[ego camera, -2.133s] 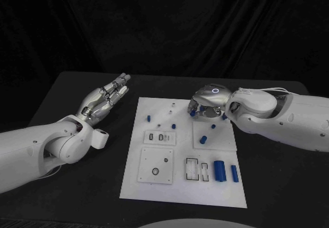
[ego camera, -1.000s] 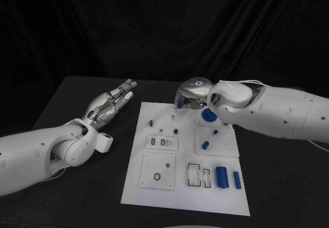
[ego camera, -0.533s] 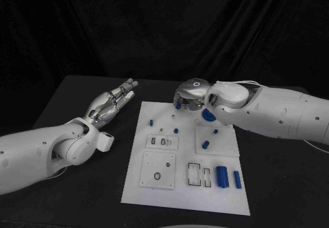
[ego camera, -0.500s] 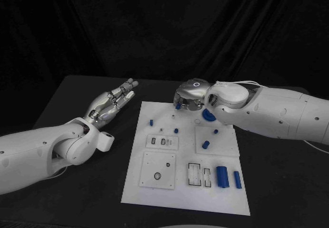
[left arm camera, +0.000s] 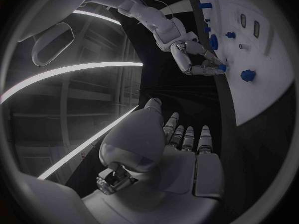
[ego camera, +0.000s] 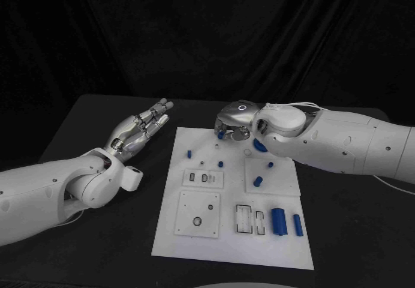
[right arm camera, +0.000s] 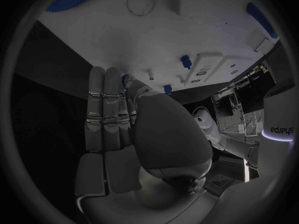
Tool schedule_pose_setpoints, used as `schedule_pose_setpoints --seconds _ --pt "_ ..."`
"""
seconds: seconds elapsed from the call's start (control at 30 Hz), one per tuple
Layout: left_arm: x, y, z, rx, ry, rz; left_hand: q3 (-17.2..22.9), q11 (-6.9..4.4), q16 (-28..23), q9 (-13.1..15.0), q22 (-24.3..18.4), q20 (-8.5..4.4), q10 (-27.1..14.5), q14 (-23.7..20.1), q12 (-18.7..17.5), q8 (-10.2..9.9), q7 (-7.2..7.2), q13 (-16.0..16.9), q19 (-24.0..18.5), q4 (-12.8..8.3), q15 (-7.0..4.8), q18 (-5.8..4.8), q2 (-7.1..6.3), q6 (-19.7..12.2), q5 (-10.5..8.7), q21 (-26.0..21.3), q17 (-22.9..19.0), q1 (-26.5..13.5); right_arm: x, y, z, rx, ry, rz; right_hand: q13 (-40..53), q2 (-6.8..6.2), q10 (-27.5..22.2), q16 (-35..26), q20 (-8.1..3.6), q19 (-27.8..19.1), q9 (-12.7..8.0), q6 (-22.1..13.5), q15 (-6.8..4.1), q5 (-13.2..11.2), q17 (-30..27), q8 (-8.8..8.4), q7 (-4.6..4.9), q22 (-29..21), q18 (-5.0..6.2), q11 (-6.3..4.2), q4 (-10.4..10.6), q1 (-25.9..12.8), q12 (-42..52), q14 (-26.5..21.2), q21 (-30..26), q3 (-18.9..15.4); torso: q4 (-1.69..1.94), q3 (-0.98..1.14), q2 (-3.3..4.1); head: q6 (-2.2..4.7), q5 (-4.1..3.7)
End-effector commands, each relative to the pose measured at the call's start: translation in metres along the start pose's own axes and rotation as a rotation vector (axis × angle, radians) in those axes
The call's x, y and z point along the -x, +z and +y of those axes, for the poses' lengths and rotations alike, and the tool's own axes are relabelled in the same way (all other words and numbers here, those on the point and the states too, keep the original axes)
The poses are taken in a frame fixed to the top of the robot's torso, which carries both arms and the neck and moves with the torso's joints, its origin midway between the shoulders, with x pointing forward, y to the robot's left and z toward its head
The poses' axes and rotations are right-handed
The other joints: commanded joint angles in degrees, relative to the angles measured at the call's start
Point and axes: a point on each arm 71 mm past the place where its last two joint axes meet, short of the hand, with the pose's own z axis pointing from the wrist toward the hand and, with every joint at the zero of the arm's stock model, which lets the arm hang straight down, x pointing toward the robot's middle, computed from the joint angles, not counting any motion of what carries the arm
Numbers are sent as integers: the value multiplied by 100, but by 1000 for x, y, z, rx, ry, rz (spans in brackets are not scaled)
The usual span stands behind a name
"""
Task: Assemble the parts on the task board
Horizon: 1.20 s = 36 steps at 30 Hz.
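The right robot hand (ego camera: pixel 234 124) has shifted left, pinching a blue part (ego camera: pixel 222 134) over the task board (ego camera: pixel 232 240).

The left hand (ego camera: pixel 138 128) hovers above the table, fingers straight and together, holding nothing. The right hand (ego camera: pixel 233 123) hangs bent downward, a small blue part (ego camera: pixel 222 134) pinched at its fingertips.

Head camera looks down over the task board (ego camera: pixel 232 204); both wrist cameras view it from behind their fingers.
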Motion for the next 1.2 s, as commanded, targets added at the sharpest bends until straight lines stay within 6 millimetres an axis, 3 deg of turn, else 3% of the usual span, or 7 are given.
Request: schedule_pose_setpoints --seconds 0.03,0.33,0.4,0.6,0.73,0.93,1.2 --pt "-2 2 -2 -13 -8 18 36 37 -21 4 -10 31 2 18 8 18 -3 5 -5 8 40 103 2 23 27 -19 -5 38 -4 1 0 -18 -1 29 -6 -37 -108 -30 4 -66 -23 -74 -5 31 10 7 -4 27 -1 26 -7 -37 -22 -72 -19 74 7 0 2 -1 -17" --pt "-1 2 -2 -11 -10 20 44 41 -21 3 -10 41 0 18 3 21 0 4 -5 8 47 103 9 21 37 -19 -5 46 -10 0 -2 -52 -1 90 -10 -324 -1228 -180 88 -352 -322 -1002 86 18 8 1 -193 135 -8 195 58 -236 -15 -422 -190 188 -4 0 -1 -29 -8" --pt "-1 1 -2 -10 -10 20 44 41 -21 3 -10 41 0 18 3 21 0 4 -5 8 47 103 9 21 37 -19 -5 46 -12 -1 -4 -63 -1 103 -6 -362 -1539 -233 114 -418 -417 -1317 116 11 -7 -2 -367 146 -8 210 10 -266 -11 -525 -257 129 -7 4 -2 -31 0" --pt "1 0 -2 -8 -7 15 46 43 -21 2 -10 45 0 18 0 21 1 4 -5 8 50 102 10 14 38 -19 -5 48 -11 -9 -11 -86 1 95 18 -328 -2357 -389 171 -580 -691 -3178 178 -29 -74 -76 -749 146 8 192 -118 -380 12 -806 -568 -261 -19 10 -11 -40 30" --pt "3 -2 -2 -6 -6 10 48 45 -21 3 -10 49 -2 18 -4 23 3 3 -5 8 53 102 11 19 40 -19 -5 51 1 -18 -19 -97 -5 49 67 -303 -2217 -464 171 -574 -686 -3303 154 -61 -123 -63 -668 121 13 130 -45 -399 109 -831 -700 -360 -31 14 -5 -46 60" --pt "6 -4 -2 -2 -3 4 50 47 -21 3 -10 54 -4 18 -11 24 5 1 -5 7 58 103 11 19 42 -19 -5 54 38 -49 -34 -121 -20 -57 116 -249 -1969 -475 157 -493 -677 -3237 143 -57 -139 -55 -613 112 14 115 53 -436 274 -760 -791 -409 -23 2 -5 66 -5" --pt "6 -5 -3 -4 -2 3 50 47 -21 3 -10 55 -5 18 -14 25 4 0 -5 7 58 103 10 22 42 -19 -5 54 49 -89 -51 -169 -14 -78 165 -146 -1619 -571 163 -427 -643 -2870 155 -58 -178 -12 -466 60 6 111 239 -566 531 -783 -1002 -441 -33 0 -6 98 -2"
